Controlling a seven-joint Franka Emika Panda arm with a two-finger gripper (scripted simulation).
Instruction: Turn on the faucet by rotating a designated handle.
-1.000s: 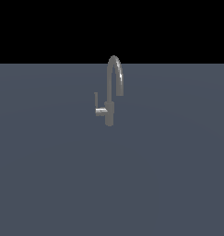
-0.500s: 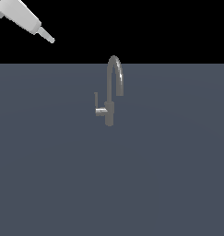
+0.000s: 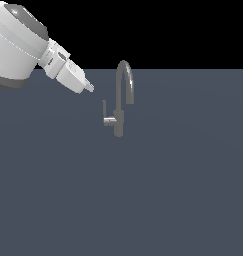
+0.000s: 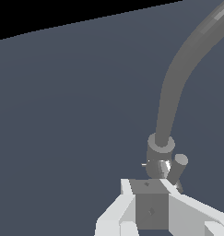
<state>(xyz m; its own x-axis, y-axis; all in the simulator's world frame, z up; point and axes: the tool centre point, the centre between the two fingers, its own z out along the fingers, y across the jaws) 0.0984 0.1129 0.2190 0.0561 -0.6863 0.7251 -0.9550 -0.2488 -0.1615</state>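
Observation:
The faucet (image 3: 119, 117) stands on the flat grey surface, its arched spout (image 3: 125, 75) rising above a short body. The handle (image 3: 104, 108) is a thin upright lever on a short stub (image 3: 109, 121) on the side toward the exterior view's left. My gripper (image 3: 88, 88) reaches in from the upper left, shut and empty, its tip just above and to the left of the lever, not touching it. In the wrist view the joined fingers (image 4: 150, 205) sit close in front of the faucet body (image 4: 159, 154) and stub (image 4: 178, 167); the lever's upper part shows just right of the body.
The grey floor (image 3: 143, 200) spreads around the faucet. The white arm (image 3: 18, 45) fills the exterior view's upper left corner.
The arm has come in from the exterior view's upper left and moved down and right toward the handle. The faucet and handle have not moved.

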